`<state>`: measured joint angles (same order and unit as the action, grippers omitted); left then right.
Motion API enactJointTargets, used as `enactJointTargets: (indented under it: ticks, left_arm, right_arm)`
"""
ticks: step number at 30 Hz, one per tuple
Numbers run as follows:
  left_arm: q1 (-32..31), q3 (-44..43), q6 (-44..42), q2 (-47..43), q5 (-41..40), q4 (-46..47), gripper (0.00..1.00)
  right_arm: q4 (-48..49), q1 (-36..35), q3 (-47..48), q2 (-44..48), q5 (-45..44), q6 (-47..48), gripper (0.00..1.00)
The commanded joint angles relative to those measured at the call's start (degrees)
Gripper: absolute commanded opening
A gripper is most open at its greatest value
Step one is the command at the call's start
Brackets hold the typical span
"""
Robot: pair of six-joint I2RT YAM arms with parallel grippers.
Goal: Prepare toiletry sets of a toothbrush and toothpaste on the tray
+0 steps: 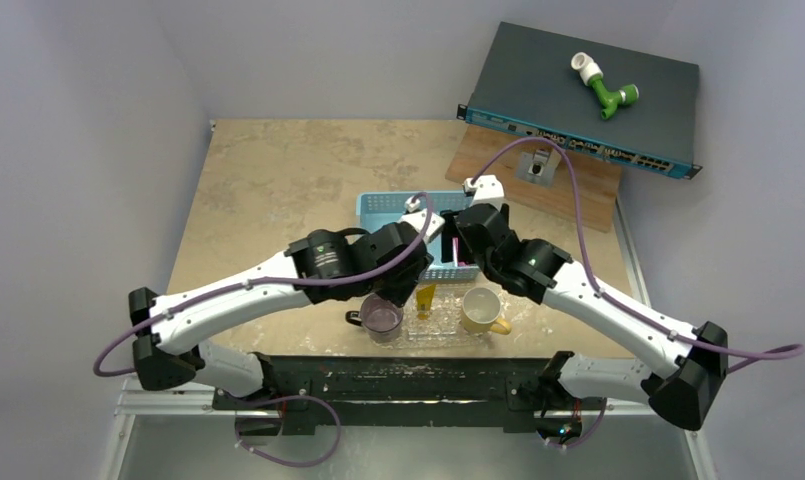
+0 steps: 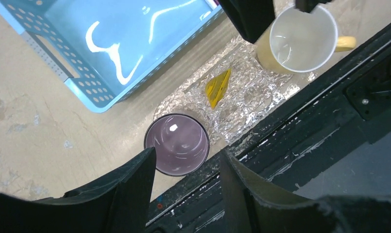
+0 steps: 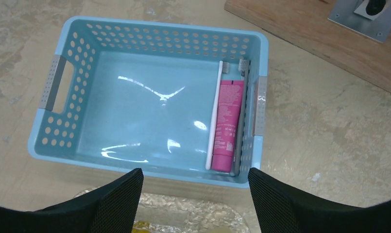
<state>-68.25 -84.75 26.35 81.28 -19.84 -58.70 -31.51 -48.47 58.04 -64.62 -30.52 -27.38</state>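
Now, on the tray (image 2: 261, 92), one yellow toothpaste (image 2: 217, 86) stands upright near the middle, with no brush beside it. A purple cup (image 2: 177, 144) stands at one end of the tray and a yellow mug (image 2: 300, 39) at the other, both upright and open-mouthed.

Just beyond the tray sits the blue basket (image 3: 149, 34). Against its right wall lies the pink toothpaste (image 3: 227, 124), lengthwise, with a white toothbrush (image 3: 215, 111) touching its left side and a grey toothbrush (image 3: 242, 116) squeezed between the tube and the wall. Both brush heads point to the far side.

My left claw (image 2: 187, 160) hangs over the tray's left end, right above the purple cup. Its jaws stand partly apart and hold nothing; the cup shows through the gap.

My right claw (image 3: 194, 171) hovers over the near rim of the basket, jaws spread wide and empty, well above the pink tube and the two brushes.

Seen from overhead, my two arms bend inward and nearly meet above the basket and tray, on a mottled tan table (image 1: 278, 170).
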Motion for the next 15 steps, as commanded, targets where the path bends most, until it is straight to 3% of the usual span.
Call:
enactJointTargets:
  ticks: [1, 5, 12, 15]
  left_arm:
    - [0.2, 0.3, -0.7, -7.2, -1.8, 0.0, 0.51]
    - [0.3, 4.1, -0.7, -14.4, -2.8, 1.3, 0.53]
    - [0.4, 11.6, -0.2, -26.4, -4.2, 2.7, 0.58]
    - [0.4, 14.4, -0.1, -30.6, -5.5, 2.5, 0.60]
  right_arm:
    - [2.1, 0.2, 4.6, -3.6, -3.1, 2.3, 0.80]
    - [2.9, 1.1, 6.9, -8.3, -3.1, 3.8, 0.73]
    - [3.2, 3.7, 9.9, -16.0, -0.8, 5.1, 0.48]
    - [3.3, 4.9, 10.8, -18.7, 0.0, 5.4, 0.43]
